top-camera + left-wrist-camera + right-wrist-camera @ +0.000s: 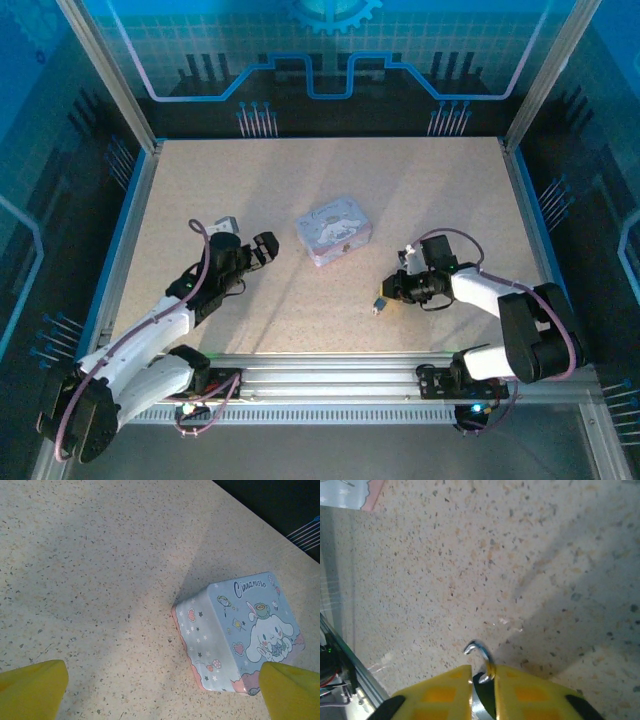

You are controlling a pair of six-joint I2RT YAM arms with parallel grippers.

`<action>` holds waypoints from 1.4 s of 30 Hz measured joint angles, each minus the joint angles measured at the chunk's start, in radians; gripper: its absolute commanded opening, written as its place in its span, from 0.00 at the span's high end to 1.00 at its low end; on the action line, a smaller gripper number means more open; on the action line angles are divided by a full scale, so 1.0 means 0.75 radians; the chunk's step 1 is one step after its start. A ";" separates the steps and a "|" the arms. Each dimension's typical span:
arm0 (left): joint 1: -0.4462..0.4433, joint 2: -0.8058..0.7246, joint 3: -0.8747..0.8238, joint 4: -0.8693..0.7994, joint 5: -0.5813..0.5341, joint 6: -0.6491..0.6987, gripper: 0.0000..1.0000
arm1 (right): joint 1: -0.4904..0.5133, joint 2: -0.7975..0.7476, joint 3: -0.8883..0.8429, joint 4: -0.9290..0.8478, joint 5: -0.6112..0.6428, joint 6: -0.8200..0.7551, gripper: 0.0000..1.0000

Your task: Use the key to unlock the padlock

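Padlock (485, 653) between yellow pads of right gripper (483, 672), near-right of tin (334, 230); bright curved metal shackle protruding, hooked; pads narrowly apart, clamping cannot tell; matte speckled beige table (250, 180); left gripper (162, 690) released wide, just left of rectangular lavender cartoon-printed tin.

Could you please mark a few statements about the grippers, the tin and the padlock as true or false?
1. The left gripper stands wide open with nothing between its fingers. True.
2. The tin is clamped by the left gripper. False: it rests on the table, ahead of the open fingers.
3. The padlock sits between the fingers of the right gripper, its shackle poking out. True.
4. The padlock hangs on the tin. False: it is at the right gripper, well apart from the tin.
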 measured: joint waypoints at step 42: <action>0.294 0.257 0.029 0.299 -0.276 0.588 0.01 | -0.355 -0.167 -0.143 0.760 0.682 -0.481 0.00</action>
